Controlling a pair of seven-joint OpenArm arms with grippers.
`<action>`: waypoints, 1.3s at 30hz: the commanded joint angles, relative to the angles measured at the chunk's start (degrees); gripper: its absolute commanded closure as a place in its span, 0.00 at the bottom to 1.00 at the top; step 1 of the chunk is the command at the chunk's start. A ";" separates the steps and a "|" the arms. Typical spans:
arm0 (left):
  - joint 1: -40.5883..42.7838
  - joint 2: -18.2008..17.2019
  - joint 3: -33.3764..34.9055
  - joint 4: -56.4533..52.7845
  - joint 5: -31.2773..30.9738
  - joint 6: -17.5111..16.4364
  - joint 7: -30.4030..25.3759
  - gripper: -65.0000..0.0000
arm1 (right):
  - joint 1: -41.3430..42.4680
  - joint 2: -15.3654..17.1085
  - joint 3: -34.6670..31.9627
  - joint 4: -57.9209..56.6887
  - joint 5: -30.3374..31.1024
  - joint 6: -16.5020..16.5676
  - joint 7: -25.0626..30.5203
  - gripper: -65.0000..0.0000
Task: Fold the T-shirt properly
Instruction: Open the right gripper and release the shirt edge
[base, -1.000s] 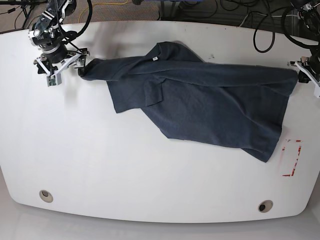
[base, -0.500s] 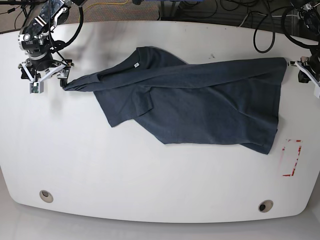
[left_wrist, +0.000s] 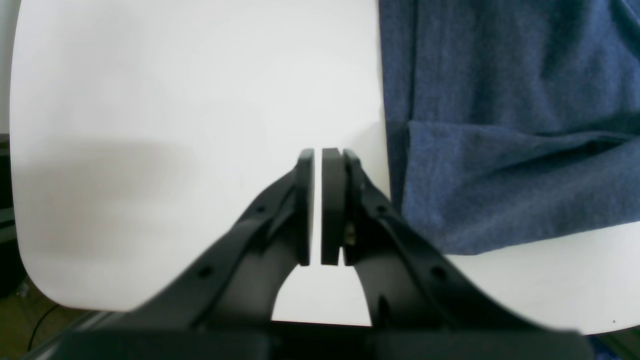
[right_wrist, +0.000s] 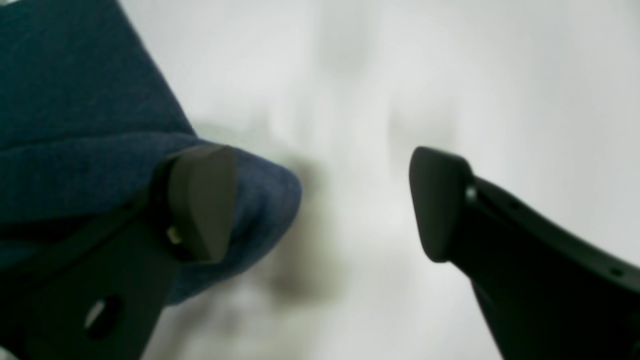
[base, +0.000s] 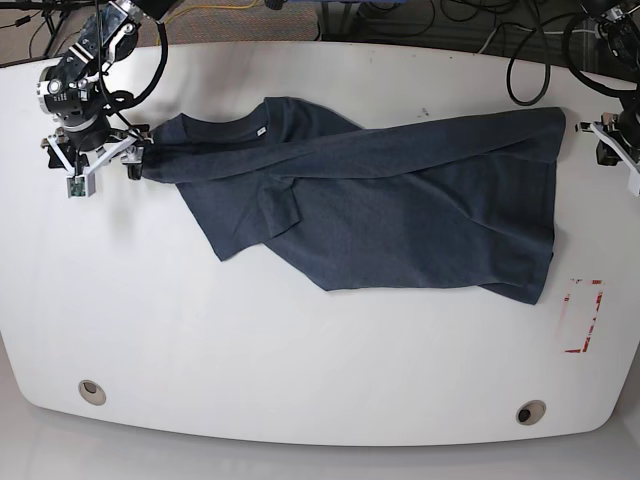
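A dark navy T-shirt (base: 400, 200) lies spread across the upper middle of a white table (base: 300, 350), its collar and small white neck tag (base: 259, 130) toward the far left and its hem toward the right edge. The cloth is rumpled rather than flat: a long fold runs from the collar area across to the upper right corner, and one short sleeve (base: 235, 225) juts toward the near side.

At the base view's left, the right gripper (base: 97, 160) sits at the tip of the shirt's leftmost bunched end. Its wrist camera shows the jaws spread wide, one dark finger (right_wrist: 200, 200) resting in front of a rounded lump of blue fabric (right_wrist: 75, 150), the other finger (right_wrist: 440, 205) well apart over bare tabletop. Nothing is pinched between them.

At the base view's right edge, the left gripper (left_wrist: 318, 205) stands just beside the shirt's upper right corner. Its own camera shows the two black fingers (left_wrist: 332, 205) pressed nearly together with only a thin slit of light between, clamping nothing; the heathered cloth (left_wrist: 500, 150) lies just to one side of them.

A red-marked rectangle (base: 582, 315) sits on the table near the shirt's lower right corner, and two round fittings (base: 531, 412) dot the near edge.
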 joint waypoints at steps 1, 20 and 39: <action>-0.27 -1.01 -0.51 0.96 -0.53 -0.04 -1.02 1.00 | -0.37 -0.39 1.12 1.20 0.47 -0.05 1.05 0.20; -0.36 -1.01 -0.34 0.96 -0.53 -0.04 -1.10 1.00 | -1.07 -7.52 1.21 4.27 0.55 -0.05 -3.70 0.20; -0.63 -0.92 -0.34 0.87 -0.44 -0.04 -1.19 1.00 | -3.27 -7.87 0.86 4.27 0.47 -0.05 -3.88 0.20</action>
